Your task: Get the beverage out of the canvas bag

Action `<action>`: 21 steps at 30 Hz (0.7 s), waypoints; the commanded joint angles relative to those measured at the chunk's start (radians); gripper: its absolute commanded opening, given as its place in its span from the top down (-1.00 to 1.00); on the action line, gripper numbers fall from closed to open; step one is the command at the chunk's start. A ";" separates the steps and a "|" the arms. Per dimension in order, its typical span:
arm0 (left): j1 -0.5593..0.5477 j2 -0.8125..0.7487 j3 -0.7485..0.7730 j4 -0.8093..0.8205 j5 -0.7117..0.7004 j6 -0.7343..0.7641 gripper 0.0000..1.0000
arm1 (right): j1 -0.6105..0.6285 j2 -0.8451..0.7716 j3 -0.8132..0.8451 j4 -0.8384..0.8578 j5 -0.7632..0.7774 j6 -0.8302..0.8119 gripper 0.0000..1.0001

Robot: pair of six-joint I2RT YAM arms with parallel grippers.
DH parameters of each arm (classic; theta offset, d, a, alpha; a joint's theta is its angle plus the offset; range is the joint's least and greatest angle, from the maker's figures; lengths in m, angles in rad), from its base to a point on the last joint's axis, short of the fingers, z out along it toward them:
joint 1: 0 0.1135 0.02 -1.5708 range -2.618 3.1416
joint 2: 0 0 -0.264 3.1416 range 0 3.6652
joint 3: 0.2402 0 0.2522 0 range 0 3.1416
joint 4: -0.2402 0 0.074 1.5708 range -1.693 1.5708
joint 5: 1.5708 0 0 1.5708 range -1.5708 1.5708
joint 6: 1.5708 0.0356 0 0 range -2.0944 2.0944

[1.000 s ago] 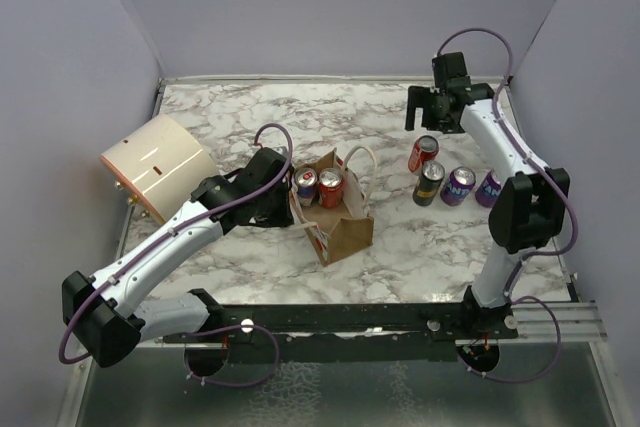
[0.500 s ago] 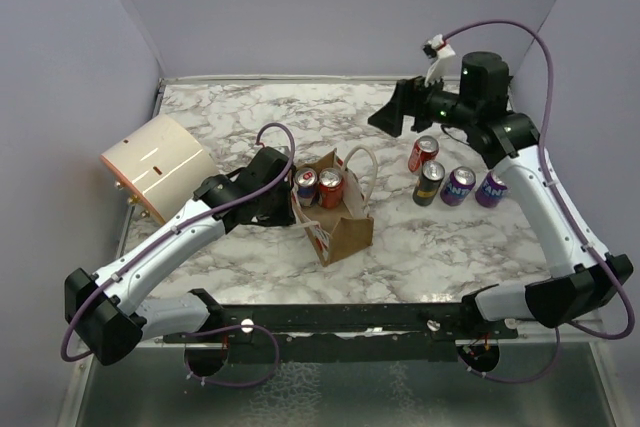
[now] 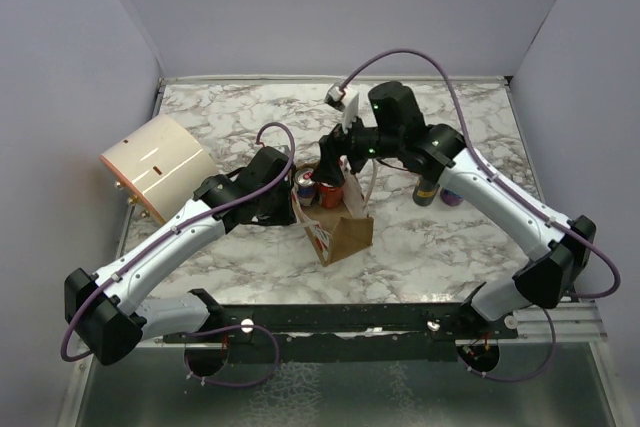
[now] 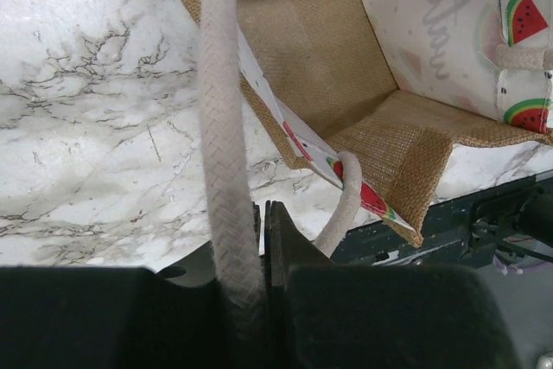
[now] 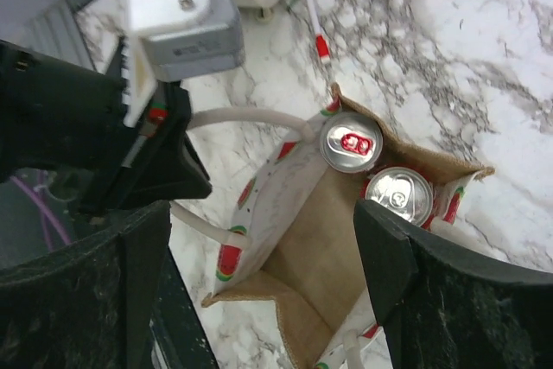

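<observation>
Brown canvas bag mouth-up, cans on end; left tool clamped on handle, right tool apart.

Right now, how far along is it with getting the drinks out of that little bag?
Not done yet, though a couple of cans stand on the table, outside the bag. In hand: the left gripper is shut on a rope handle, holding the bag, and the right gripper hangs open over its mouth. Left: two more cans sit inside, neither gripped yet.
</observation>
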 commanded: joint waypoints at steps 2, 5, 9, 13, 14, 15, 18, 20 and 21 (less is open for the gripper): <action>0.006 -0.028 -0.004 0.004 -0.008 -0.015 0.80 | 0.066 0.111 0.055 -0.158 0.266 -0.110 -0.64; 0.006 -0.032 -0.008 0.000 -0.011 -0.018 0.80 | 0.080 0.170 0.075 -0.215 0.324 -0.121 -0.42; 0.007 -0.038 -0.015 -0.002 -0.015 -0.022 0.80 | 0.100 0.196 0.028 -0.203 0.397 -0.146 -0.40; 0.007 -0.037 -0.018 0.000 -0.015 -0.024 0.80 | 0.118 0.210 0.001 -0.179 0.444 -0.161 -0.41; 0.007 -0.037 -0.019 0.001 -0.013 -0.024 0.80 | 0.124 0.220 0.005 -0.184 0.455 -0.161 -0.41; 0.006 -0.036 -0.018 0.001 -0.013 -0.024 0.80 | 0.130 0.230 0.008 -0.188 0.470 -0.161 -0.41; 0.006 -0.032 -0.017 0.004 -0.013 -0.024 0.79 | 0.151 0.259 0.013 -0.194 0.515 -0.175 -0.43; 0.006 -0.028 -0.014 0.006 -0.014 -0.025 0.80 | 0.162 0.277 0.015 -0.200 0.565 -0.183 -0.48; 0.007 -0.028 -0.014 0.007 -0.014 -0.025 0.80 | 0.164 0.288 0.018 -0.204 0.587 -0.185 -0.50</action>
